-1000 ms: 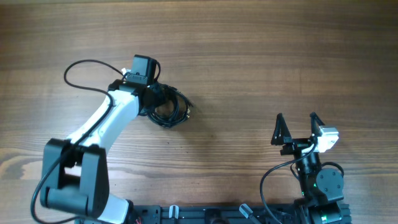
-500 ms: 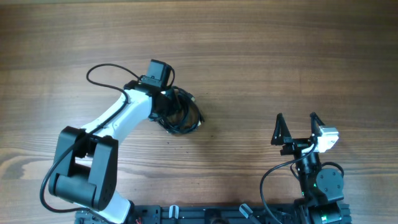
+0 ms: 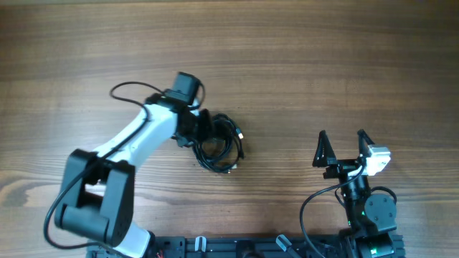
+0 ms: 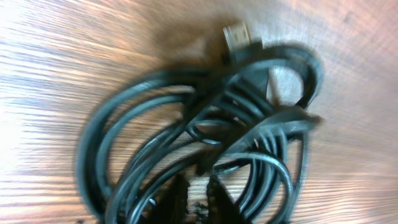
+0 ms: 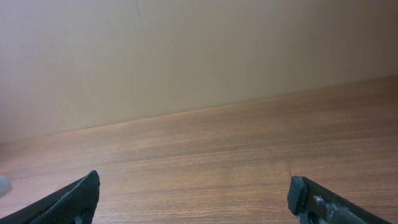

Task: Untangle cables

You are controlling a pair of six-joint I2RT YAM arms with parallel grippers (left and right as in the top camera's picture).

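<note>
The cables (image 3: pixel 221 145), thin black flexible cords wound together, lie as one bundle on the brown wooden table (image 3: pixel 323 57), a little left of the middle in the overhead view. How many separate cords are in the bundle I cannot count, because the loops cross and cover each other. In the left wrist view the cables (image 4: pixel 186 130) fill about half the picture as several overlapping rings. One small silvery plug (image 4: pixel 235 34) shows at the top edge of the coil, and this view is blurred.

There are two arms and two grippers. The left gripper (image 3: pixel 201 135), at the end of the white and black left arm (image 3: pixel 136 136), reaches into the left side of the bundle. Seen from the wrist, the left gripper (image 4: pixel 196 194) has its two dark fingers almost together, pinching strands at the near edge of the coil. One thin black wire (image 3: pixel 125 89) of the arm itself makes a loop beside the wrist, apart from the bundle.

The right gripper (image 3: pixel 342 147) is near the lower right of the table, well apart from the cables. Its two black fingers stand wide apart with nothing between them. The right wrist view shows the right gripper (image 5: pixel 196 202) over bare wood, with one plain beige wall (image 5: pixel 186 50) behind.
</note>
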